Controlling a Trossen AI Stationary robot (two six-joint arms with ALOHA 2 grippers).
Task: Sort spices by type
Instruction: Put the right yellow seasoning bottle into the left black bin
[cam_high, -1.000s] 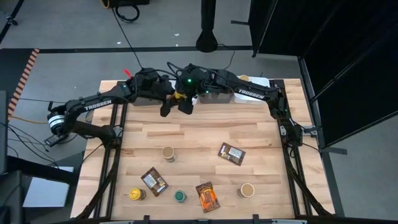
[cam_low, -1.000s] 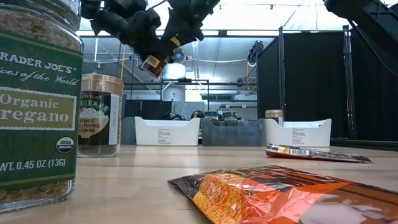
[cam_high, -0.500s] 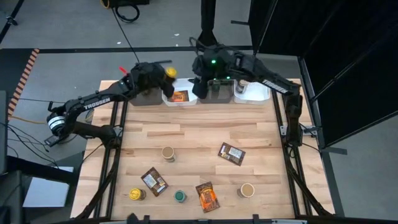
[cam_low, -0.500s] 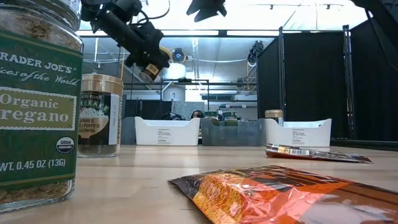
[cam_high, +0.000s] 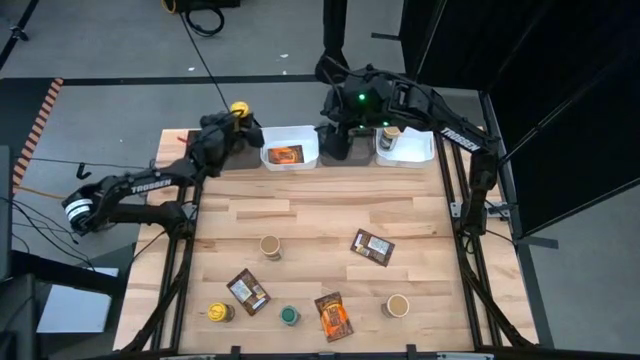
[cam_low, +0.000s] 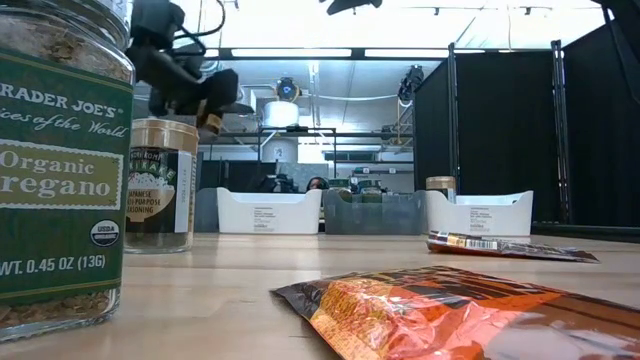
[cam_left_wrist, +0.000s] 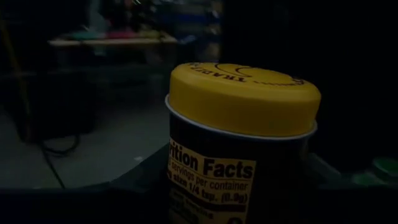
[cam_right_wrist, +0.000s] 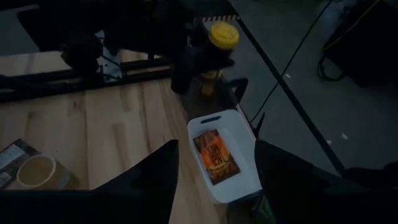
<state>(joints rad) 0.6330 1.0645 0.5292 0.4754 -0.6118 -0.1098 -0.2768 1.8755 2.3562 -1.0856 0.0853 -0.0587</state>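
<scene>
One yellow-lidded jar (cam_high: 239, 110) is clamped in the left gripper (cam_high: 232, 122), raised above the far left corner of the bench (cam_high: 320, 225), over the dark bin (cam_high: 236, 155) there. Beside it, a white bin (cam_high: 290, 155) holds one orange packet (cam_high: 287, 154). The right gripper (cam_high: 338, 138) hovers above the middle grey bin (cam_low: 373, 212), fingers (cam_right_wrist: 152, 180) apart and empty. Remaining jars (cam_high: 270, 246) and packets (cam_high: 372, 247) lie scattered across the near half of the bench.
</scene>
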